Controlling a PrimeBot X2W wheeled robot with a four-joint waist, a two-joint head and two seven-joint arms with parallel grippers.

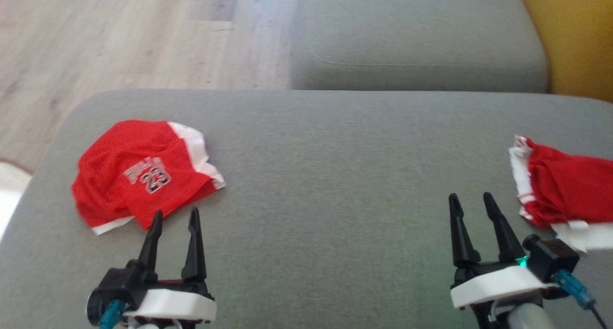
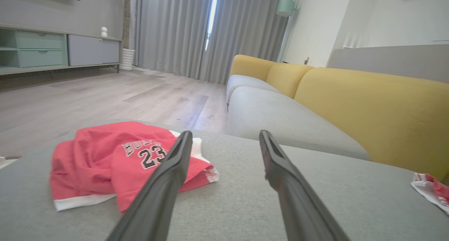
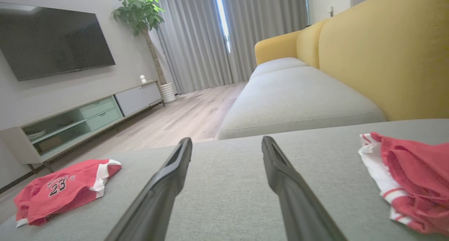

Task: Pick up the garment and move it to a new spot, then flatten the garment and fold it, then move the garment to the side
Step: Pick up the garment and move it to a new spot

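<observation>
The garment (image 1: 143, 175), red jersey fabric with white trim and a printed number 23, lies in a loosely folded bundle at the left end of the broad grey fabric seat cushion (image 1: 335, 175), near its rounded corner. A second red garment (image 1: 565, 185) with white edging lies crumpled at the cushion's right end, partly cut off by the edge of the head view. The two are well apart, with bare grey fabric between them. The left gripper (image 1: 175, 213) hangs just in front of the numbered garment with its two dark fingers spread wide and nothing between them. One fingertip overlaps the garment's near edge, though I cannot tell whether it touches. The right gripper (image 1: 470, 196) is likewise wide open and holds nothing, just beside the crumpled garment but apart from it. Beyond the cushion are a further grey seat (image 1: 416, 37), a yellow upholstered backrest (image 1: 574, 32) and a pale wooden floor (image 1: 119, 32).
</observation>
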